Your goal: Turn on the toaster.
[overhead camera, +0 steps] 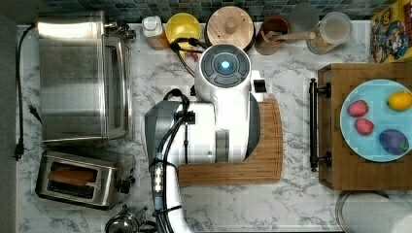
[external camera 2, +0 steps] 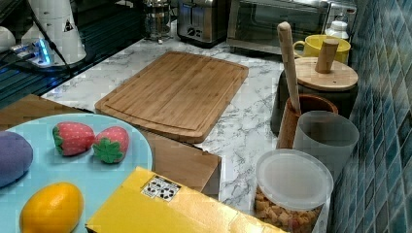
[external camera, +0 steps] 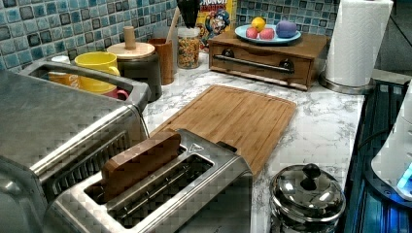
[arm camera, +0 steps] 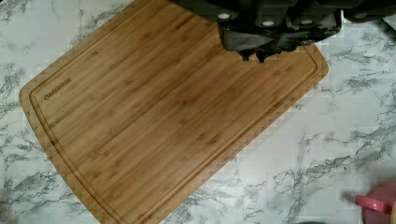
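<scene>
The small brushed-steel two-slot toaster sits at the lower left of the top view, just beside the large boxy steel toaster oven and well apart from the bamboo cutting board over which the white robot arm hangs. A brown slice of bread stands in one slot, its top riding above the rim, so the lever is probably not yet pressed. The gripper shows in the wrist view as a dark mass above the board; whether its claw is wide or narrow I cannot tell. The toaster looks rigid and heavy enough to stay put under a downward push, though its smooth steel shell on polished marble could slide if shoved sideways. The place to act is the black knob and lever at the end facing the top view's right (a small target), best pressed straight down, not gripped. A round steel lidded pot stands near that end and crowds the approach.
</scene>
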Robot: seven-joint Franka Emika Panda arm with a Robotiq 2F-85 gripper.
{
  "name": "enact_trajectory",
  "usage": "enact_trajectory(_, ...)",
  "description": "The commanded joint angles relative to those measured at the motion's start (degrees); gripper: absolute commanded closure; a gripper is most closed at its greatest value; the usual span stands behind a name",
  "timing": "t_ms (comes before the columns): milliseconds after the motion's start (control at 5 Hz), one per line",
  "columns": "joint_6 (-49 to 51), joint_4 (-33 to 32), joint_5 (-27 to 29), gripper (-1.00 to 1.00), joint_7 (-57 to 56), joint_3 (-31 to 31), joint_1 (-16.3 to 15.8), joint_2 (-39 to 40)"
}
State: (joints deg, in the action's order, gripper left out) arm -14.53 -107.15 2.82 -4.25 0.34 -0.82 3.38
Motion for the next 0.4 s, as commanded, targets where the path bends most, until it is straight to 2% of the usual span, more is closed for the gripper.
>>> enact_trajectory(200, -0.18, -0.06, 0.01, 1.0, -1.8, 0.32, -0.04, 0.0)
enact_trajectory(400, -2.01, -2.44, 0.15, 1.0, -3.95, 2.22, -2.01, -1.6)
